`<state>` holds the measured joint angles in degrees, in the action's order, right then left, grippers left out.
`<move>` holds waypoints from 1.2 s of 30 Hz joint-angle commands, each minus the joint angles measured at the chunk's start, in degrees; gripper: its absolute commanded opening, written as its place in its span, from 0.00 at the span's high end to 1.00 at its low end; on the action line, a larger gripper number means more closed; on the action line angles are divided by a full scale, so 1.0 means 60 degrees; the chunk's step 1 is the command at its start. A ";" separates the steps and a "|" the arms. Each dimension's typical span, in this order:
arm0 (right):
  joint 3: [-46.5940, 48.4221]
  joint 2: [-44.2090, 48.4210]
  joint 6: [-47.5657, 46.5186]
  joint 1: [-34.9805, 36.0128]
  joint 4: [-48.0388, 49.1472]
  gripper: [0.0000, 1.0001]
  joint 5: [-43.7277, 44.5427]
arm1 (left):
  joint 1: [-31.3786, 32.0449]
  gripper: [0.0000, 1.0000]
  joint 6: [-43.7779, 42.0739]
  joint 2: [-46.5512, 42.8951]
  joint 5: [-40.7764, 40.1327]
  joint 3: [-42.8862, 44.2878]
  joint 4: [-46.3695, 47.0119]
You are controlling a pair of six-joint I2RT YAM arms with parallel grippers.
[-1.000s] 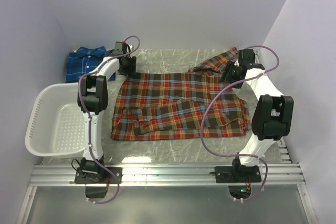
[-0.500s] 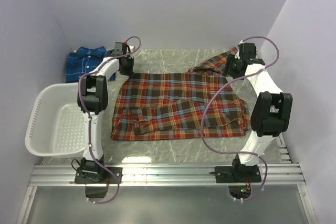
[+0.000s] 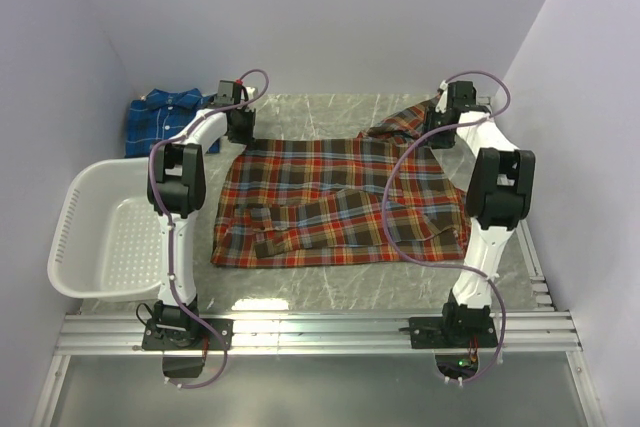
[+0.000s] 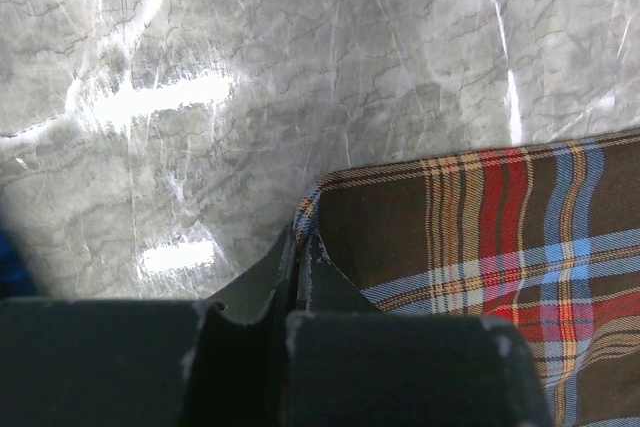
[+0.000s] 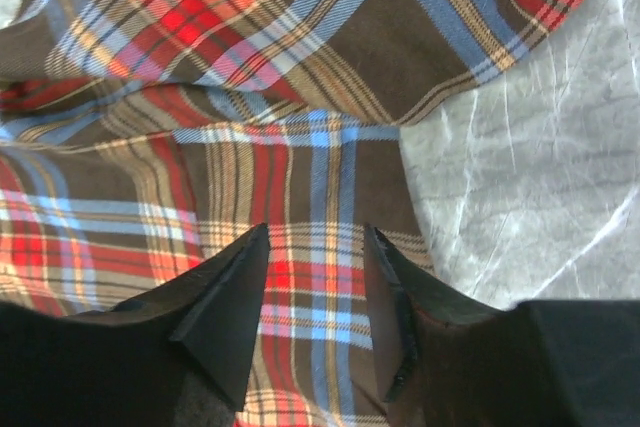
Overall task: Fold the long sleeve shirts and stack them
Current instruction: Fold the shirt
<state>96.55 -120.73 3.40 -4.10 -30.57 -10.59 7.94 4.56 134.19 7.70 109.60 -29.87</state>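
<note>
Red-orange shirt (image 3: 340,202) is now pinched by left tool (image 4: 303,247).

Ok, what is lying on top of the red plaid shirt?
Its own sleeve lies folded across the red plaid shirt. The part of the shirt under that sleeve is covered and cannot be seen.

No legible text, label, brand or number in any view — none on red plaid shirt (image 3: 340,197).

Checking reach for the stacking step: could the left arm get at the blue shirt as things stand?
Probably yes: the blue shirt lies just left of the left gripper, with bare table between. But that gripper is shut on a corner of the red plaid shirt, so it must release first.
</note>
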 commanded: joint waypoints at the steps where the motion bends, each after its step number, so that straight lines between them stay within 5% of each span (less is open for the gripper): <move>1: 0.0796 -0.0225 -0.0157 -0.0137 -0.0018 0.48 -0.0125 | -0.0020 0.99 -0.0012 -0.0597 0.0107 -0.0117 0.0041; 11: 0.1661 -0.1309 0.0254 -0.0503 -0.0779 0.37 -0.0256 | -0.0020 1.00 0.0310 -0.0583 0.0415 -0.0132 0.0129; 36: 0.4106 -0.3331 -0.0069 -0.0240 -0.2039 0.43 -0.2307 | -0.0020 0.99 -0.0071 -0.0641 -0.0522 -0.0469 -0.0090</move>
<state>118.08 -138.61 3.38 -6.37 -41.47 -22.48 7.94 5.17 133.32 6.20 107.96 -28.97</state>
